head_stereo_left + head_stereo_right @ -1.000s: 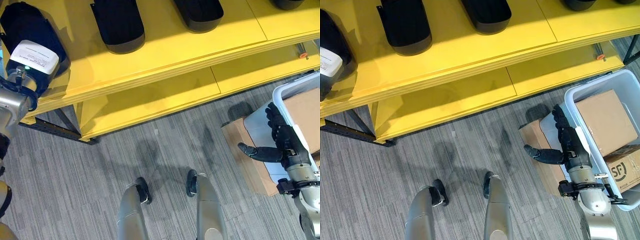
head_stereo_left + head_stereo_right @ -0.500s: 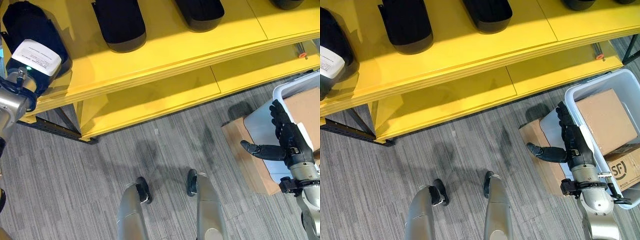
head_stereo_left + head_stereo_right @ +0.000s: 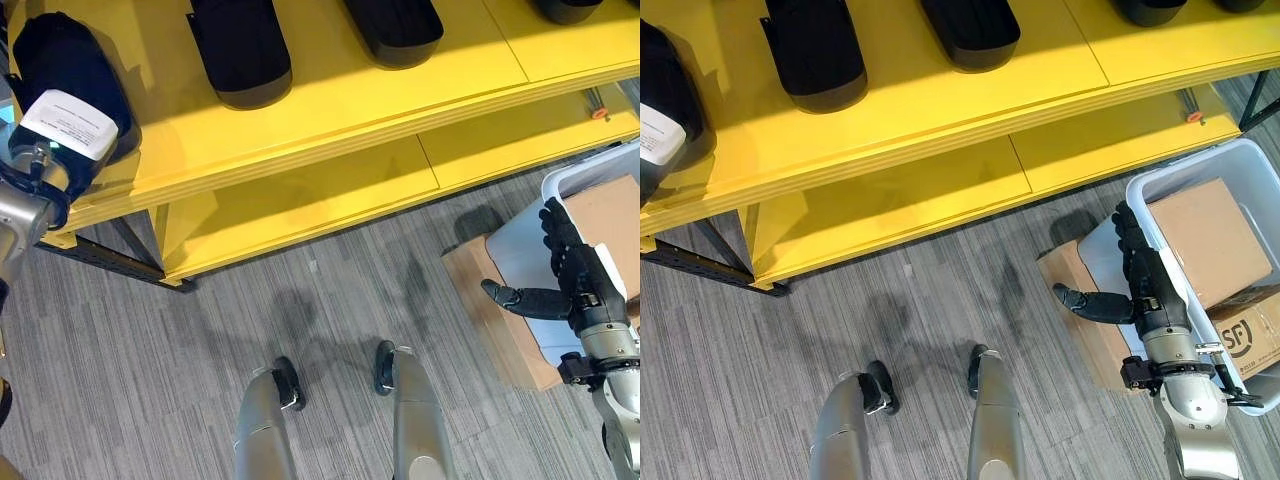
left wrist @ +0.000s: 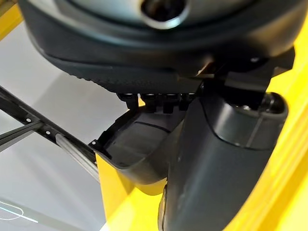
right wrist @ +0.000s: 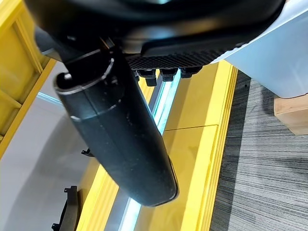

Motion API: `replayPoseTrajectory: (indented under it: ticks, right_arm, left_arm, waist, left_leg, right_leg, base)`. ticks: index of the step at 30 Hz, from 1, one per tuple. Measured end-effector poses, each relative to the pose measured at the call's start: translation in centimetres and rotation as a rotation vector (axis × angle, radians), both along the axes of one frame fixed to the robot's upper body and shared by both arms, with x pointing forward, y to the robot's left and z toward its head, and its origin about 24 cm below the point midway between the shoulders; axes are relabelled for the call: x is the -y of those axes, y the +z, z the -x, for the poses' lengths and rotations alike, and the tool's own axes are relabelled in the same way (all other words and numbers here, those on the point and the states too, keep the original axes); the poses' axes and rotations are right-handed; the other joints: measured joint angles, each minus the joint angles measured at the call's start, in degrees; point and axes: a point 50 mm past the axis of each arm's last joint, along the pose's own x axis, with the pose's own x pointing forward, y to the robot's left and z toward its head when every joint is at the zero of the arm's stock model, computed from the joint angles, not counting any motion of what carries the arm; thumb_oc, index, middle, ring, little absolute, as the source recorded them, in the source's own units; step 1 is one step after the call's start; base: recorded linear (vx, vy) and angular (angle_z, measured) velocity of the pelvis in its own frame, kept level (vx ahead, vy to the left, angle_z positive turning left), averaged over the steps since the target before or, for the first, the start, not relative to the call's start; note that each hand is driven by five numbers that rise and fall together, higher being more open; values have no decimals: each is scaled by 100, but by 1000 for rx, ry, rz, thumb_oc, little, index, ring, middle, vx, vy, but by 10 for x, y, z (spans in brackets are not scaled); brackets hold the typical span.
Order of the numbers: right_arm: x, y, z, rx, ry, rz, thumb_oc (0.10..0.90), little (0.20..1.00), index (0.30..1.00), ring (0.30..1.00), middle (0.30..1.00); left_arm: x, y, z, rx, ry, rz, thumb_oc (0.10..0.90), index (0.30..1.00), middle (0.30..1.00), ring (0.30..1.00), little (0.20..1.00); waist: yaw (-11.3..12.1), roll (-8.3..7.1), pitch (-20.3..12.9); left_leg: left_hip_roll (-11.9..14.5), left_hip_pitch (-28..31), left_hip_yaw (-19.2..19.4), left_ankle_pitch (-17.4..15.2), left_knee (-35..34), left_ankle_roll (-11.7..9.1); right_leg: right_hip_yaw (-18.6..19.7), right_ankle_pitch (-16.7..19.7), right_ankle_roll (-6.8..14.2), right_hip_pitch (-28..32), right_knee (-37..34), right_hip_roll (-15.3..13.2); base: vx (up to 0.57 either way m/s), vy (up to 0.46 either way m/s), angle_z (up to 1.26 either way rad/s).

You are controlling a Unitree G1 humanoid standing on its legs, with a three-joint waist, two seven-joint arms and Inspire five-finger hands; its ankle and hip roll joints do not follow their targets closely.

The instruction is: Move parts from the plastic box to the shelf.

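A black part lies at the left end of the yellow shelf's top board (image 3: 350,100). My left hand (image 4: 216,168) is at the part's near end, with the thumb beside the black shell (image 4: 130,149) and the fingers open. The pale plastic box (image 3: 1240,160) stands at the right and holds cardboard cartons (image 3: 1210,235). My right hand (image 3: 1145,285) hovers at the box's left rim, open, with straight fingers, the thumb stuck out sideways and nothing in it.
Four more black parts (image 3: 240,50) (image 3: 395,25) lie on the top board. The lower board (image 3: 300,200) is bare except for an orange-tipped tool (image 3: 597,108) at its right end. The plastic box rests on a brown carton (image 3: 1080,310) on the grey carpet.
My right hand has stayed at the box's rim. The black part at the shelf's left end and my left hand have barely shifted.
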Motion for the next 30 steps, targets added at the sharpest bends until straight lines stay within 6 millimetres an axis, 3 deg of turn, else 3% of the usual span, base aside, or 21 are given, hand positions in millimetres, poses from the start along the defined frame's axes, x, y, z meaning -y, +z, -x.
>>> replayPoseTrajectory:
  ticks: [23,28,29,30]
  right_arm:
    - [0,1,-1,2,1,6,900,1000,1000,1000,1000]
    - [-2,-1,-2,-5,13,3,900,1000,1000,1000,1000]
    - [-5,-3,-2,-15,24,1,900,1000,1000,1000,1000]
    - [-5,-4,-1,-20,26,0,900,1000,1000,1000,1000]
  left_arm:
    - [-7,-11,6,-44,14,2,900,1000,1000,1000,1000]
    - [-25,1,12,33,80,96,900,1000,1000,1000,1000]
    - [-36,24,15,127,134,135,900,1000,1000,1000,1000]
    - [-35,31,15,161,136,142,900,1000,1000,1000,1000]
  waist:
    - [61,54,-28]
    - [17,60,-32]
    - [26,62,-33]
    - [36,70,-37]
  left_leg:
    - [-10,91,-12,21,-29,-2]
    - [-16,181,-7,67,-99,-19]
    - [-20,189,-24,99,-120,-35]
    - [-15,204,-39,111,-144,-45]
  right_leg:
    - [-10,-3,-9,92,24,-18]
    - [-22,-5,-12,146,22,-38]
    - [-40,-6,-12,154,48,-40]
    - [-50,-9,-8,162,59,-44]
  base:
    - [0,-2,0]
    - [2,-36,2]
    - [3,-65,4]
    - [5,-63,12]
